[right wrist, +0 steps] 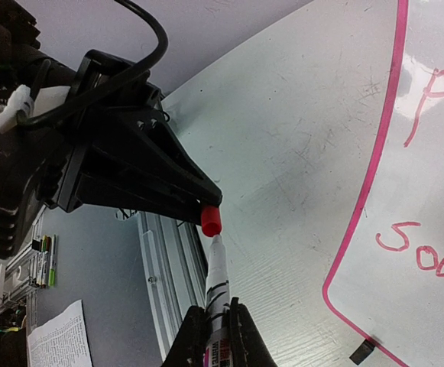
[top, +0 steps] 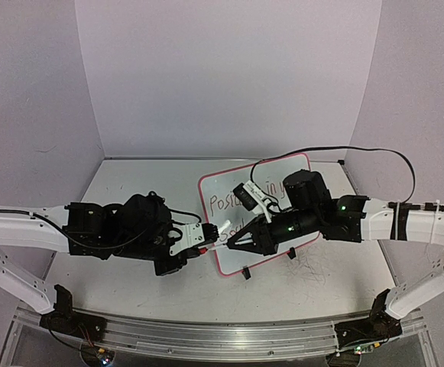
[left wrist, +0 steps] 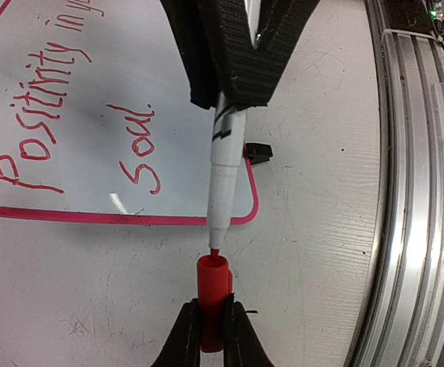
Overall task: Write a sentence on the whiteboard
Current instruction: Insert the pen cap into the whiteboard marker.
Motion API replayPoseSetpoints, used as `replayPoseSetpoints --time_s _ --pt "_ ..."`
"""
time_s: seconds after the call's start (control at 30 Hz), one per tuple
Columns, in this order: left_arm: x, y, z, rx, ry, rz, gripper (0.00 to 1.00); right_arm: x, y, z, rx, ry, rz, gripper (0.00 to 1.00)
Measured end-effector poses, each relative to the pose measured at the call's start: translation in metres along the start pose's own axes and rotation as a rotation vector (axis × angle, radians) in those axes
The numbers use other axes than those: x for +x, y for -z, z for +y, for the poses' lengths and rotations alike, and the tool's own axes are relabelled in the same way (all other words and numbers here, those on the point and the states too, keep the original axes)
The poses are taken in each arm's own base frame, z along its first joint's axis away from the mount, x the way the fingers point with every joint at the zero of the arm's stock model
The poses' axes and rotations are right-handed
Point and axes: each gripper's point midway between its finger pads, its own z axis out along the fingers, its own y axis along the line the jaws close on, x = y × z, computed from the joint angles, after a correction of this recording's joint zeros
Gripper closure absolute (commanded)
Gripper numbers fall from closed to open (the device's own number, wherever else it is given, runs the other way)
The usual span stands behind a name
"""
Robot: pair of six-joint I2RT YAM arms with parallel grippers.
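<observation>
As sentence (left wrist: 47,113) slants across whiteboard (left wrist: 130,53) | marker (left wrist: 225,168) tip points at cap (left wrist: 212,302) mouth

The red sentence (left wrist: 50,115) on the whiteboard (left wrist: 187,168), at the left of the left wrist view, reads "Positivity in y…", cut by the top edge, with "Soul" below it. The right wrist view shows only "Po" and "Sou" at its right edge. Print on the marker (right wrist: 215,302) and on a sheet (right wrist: 57,336) at lower left seems too small to read.
</observation>
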Motion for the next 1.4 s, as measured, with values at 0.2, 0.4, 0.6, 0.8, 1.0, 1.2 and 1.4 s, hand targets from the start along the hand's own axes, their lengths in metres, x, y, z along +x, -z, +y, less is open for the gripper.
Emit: replayPoseSetpoints --time_s 0.2,0.4,0.6,0.8,1.0,1.2,1.4 --pt "0.0 0.0 0.0 0.001 0.0 0.002 1.0 0.0 -0.001 -0.001 0.0 -0.001 0.002 1.0" --pt "0.004 -0.001 -0.002 0.009 -0.003 0.017 1.0 0.003 -0.005 0.001 0.003 0.008 0.01 1.0" --pt "0.004 -0.003 -0.005 0.026 -0.004 0.015 1.0 0.002 -0.01 0.008 0.015 0.057 0.015 1.0" --pt "0.004 -0.003 -0.006 0.029 -0.004 0.014 1.0 0.003 -0.021 0.006 0.036 0.077 0.039 1.0" --pt "0.006 -0.002 -0.008 0.03 -0.015 0.023 1.0 0.003 -0.032 0.007 -0.001 0.078 0.069 1.0" --pt "0.017 0.0 -0.012 -0.001 -0.042 0.07 1.0 0.008 -0.05 0.007 -0.065 0.057 0.137 1.0" --pt "0.027 0.011 -0.008 -0.119 -0.09 0.078 1.0 0.0 -0.063 0.011 -0.12 0.022 0.16 1.0"
